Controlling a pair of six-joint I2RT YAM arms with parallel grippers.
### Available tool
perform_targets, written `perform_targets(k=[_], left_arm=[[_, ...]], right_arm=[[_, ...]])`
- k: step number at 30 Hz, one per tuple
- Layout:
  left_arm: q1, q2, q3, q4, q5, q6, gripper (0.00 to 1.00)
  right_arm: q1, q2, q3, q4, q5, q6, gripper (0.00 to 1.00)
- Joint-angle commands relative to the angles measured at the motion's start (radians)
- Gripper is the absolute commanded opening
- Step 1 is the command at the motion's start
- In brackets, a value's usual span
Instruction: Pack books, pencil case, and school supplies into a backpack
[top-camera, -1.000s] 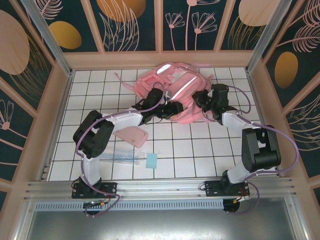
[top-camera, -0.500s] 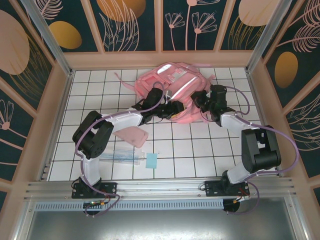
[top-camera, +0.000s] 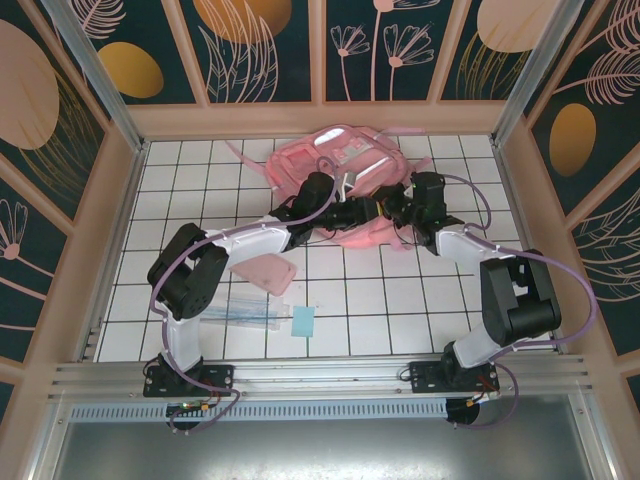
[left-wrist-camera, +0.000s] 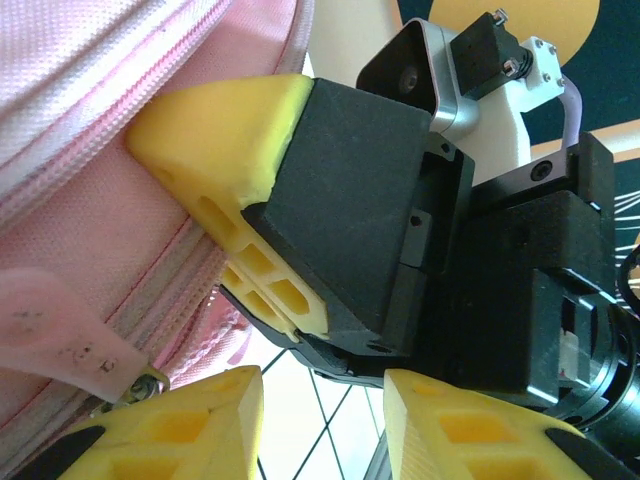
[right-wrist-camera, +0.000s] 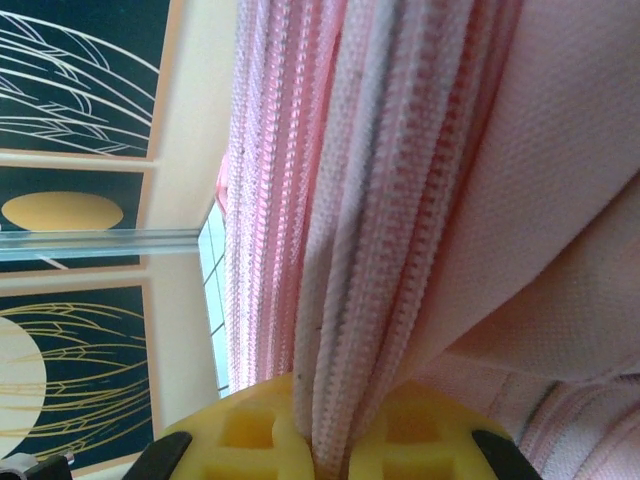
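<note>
Right fingers clench a zipper seam of the pink backpack; left fingers stand apart, empty, beside its zipper pull, above the counter.

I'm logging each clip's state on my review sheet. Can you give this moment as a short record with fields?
backpack: far middle of the table
right gripper: shut on the backpack's zipper seam
left gripper: open, close to the right gripper, zipper pull by one finger
pencil case: on the table, outside the backpack
clear packet: on the table, nearer than the pencil case
blue pad: at the packet's right end
</note>
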Motion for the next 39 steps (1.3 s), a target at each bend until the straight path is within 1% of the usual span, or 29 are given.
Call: perform_targets(k=[1,5,7,9,11,13,14,16,20,22,23,26,27,31,34,39], left_arm=[[0.000,-0.002,0.032,0.066,-0.017,0.047,0.37],[0.000,-0.035,-0.007,0.022,-0.016,0.069,0.39],[0.000,-0.071,-0.031,0.006,-0.009,0.065,0.42],[0.001,-0.130,-0.053,-0.058,-0.019,0.085,0.48],[0.001,-0.188,-0.065,-0.167,-0.076,0.134,0.54],[0.002,-0.215,-0.066,-0.284,-0.154,0.176,0.57],[0.003,-0.252,-0.072,-0.321,-0.181,0.184,0.59],[0.004,-0.261,-0.094,-0.328,-0.194,0.157,0.59],[0.004,-0.249,-0.150,-0.236,-0.166,0.060,0.59],[0.004,-0.241,-0.163,-0.229,-0.189,0.047,0.60],[0.004,-0.235,-0.165,-0.235,-0.198,0.049,0.60],[0.004,-0.228,-0.155,-0.284,-0.238,0.084,0.60],[0.004,-0.194,-0.149,-0.298,-0.247,0.088,0.61],[0.004,-0.163,-0.134,-0.288,-0.249,0.048,0.63],[0.004,-0.159,-0.133,-0.273,-0.315,0.019,0.64],[0.005,-0.126,-0.117,-0.238,-0.416,0.006,0.59]], right_arm=[[0.019,-0.003,-0.004,0.035,-0.066,-0.016,0.00],[0.014,-0.006,-0.009,0.045,-0.069,-0.014,0.00],[0.015,-0.006,-0.008,0.046,-0.072,-0.014,0.00],[0.013,-0.008,-0.015,0.065,-0.078,-0.008,0.00],[0.012,-0.012,-0.029,0.092,-0.079,0.007,0.00],[0.015,-0.019,-0.048,0.136,-0.076,0.019,0.00],[0.016,-0.025,-0.065,0.168,-0.071,0.032,0.00],[0.029,-0.041,-0.106,0.247,-0.055,0.061,0.00],[0.080,-0.070,-0.210,0.482,-0.011,0.069,0.00],[0.096,-0.070,-0.262,0.650,-0.017,0.069,0.00],[0.099,-0.067,-0.266,0.665,-0.016,0.069,0.00],[0.100,-0.065,-0.241,0.587,-0.018,0.027,0.00],[0.101,-0.067,-0.243,0.581,-0.015,0.022,0.00],[0.106,-0.077,-0.243,0.561,0.007,0.009,0.00],[0.123,-0.083,-0.240,0.553,0.028,-0.005,0.00],[0.144,-0.071,-0.233,0.556,0.032,-0.008,0.00]])
